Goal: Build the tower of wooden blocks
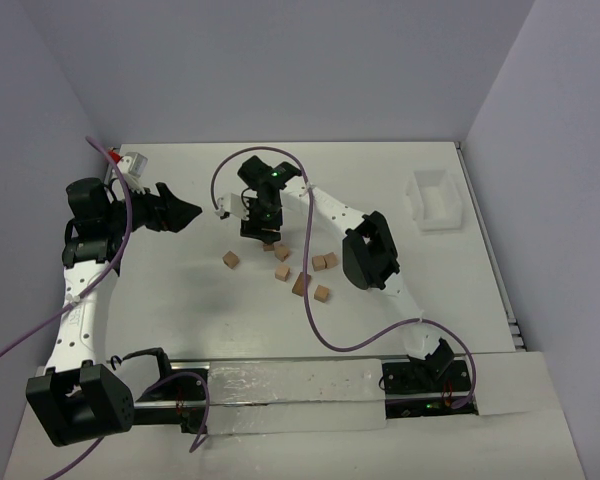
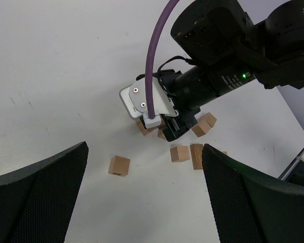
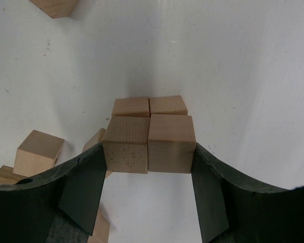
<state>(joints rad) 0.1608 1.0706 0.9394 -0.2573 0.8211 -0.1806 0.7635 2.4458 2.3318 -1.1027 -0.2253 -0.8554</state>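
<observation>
The right arm (image 1: pixel 330 210) reaches from the near edge toward the table's middle. The right gripper (image 3: pixel 149 152) points down, clamped on two blocks (image 3: pixel 124 147) side by side. The left arm (image 1: pixel 80 300) rises along the left edge, and the left gripper (image 1: pixel 188 212) is spread wide.
</observation>
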